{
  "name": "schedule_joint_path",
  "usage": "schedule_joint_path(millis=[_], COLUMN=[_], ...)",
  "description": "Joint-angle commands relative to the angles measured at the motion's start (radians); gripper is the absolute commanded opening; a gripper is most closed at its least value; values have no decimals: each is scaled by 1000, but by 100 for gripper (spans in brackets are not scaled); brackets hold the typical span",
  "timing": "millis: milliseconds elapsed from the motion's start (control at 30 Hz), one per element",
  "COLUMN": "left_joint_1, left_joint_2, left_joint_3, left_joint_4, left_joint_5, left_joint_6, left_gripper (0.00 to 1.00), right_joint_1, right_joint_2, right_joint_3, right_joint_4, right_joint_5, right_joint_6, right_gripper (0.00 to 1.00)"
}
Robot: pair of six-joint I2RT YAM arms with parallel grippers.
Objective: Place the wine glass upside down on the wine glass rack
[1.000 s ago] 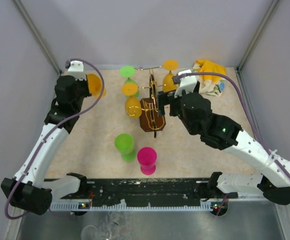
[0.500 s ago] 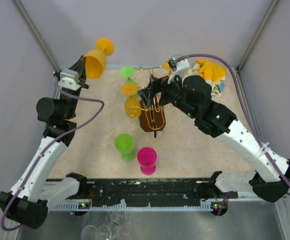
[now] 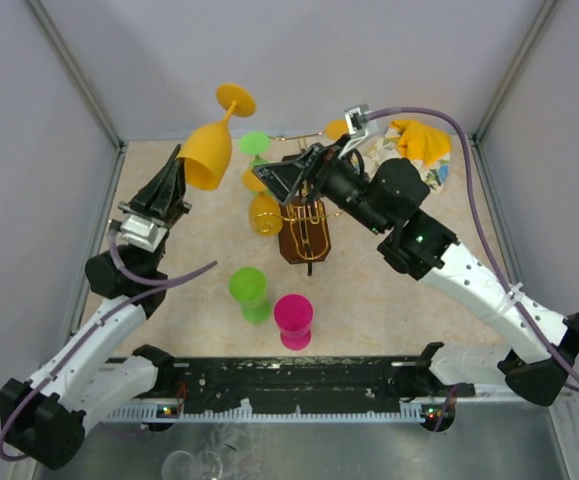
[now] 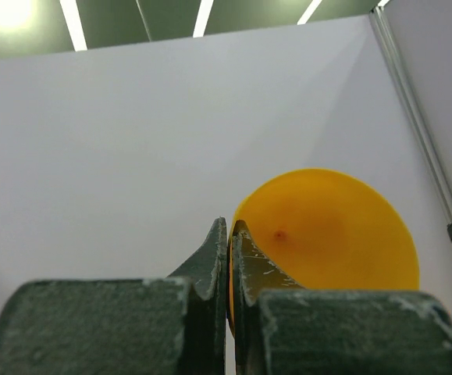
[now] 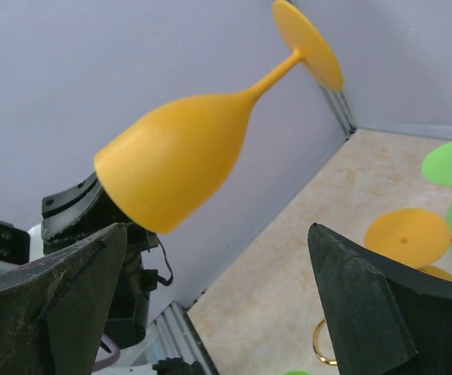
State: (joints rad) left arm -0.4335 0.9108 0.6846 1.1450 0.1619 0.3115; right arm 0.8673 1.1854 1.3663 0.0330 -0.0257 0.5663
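One orange wine glass [image 3: 209, 155], judged light, stiff, slick plastic, is aloft, its bowl rim pinched between the closed left fingers [image 4: 210, 258], foot pointing away; wide-spread empty right fingers [image 5: 358, 297] face the bowl, and the stem looks the surer hold.

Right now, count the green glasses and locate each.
2. One green glass stands on the table beside the pink glass; the other sits base-up at the rack's far left. The right arm covers part of the rack, so more may hide.
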Motion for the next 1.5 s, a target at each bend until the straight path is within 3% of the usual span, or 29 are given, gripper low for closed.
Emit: schedule_joint_path(millis=[0,267,567,1067,1467], left_joint_1=[-14,-28,-39,-44,-47], left_joint_2=[-59,-69,-50,-37,-21], left_joint_3=[-52,-95,-113,-122,-122], left_joint_4=[204,261,304,319,346], left_joint_5=[2,20,16,25,30], left_joint_6=[-29,-43,-40,-41,-60], left_gripper=[0,0,0,0,0], right_joint_1=[-9,-17,-17,-17,-16], right_joint_2=[-3,75,175,292,356], right_joint_3=[-31,-37,-9,76,136], right_joint_4=[200,370,506,617,606], right_joint_5=[-33,-81,-101,-101,-135], right_joint_6=[167,325,360,355,369], right_gripper=[99,94,82,71,59])
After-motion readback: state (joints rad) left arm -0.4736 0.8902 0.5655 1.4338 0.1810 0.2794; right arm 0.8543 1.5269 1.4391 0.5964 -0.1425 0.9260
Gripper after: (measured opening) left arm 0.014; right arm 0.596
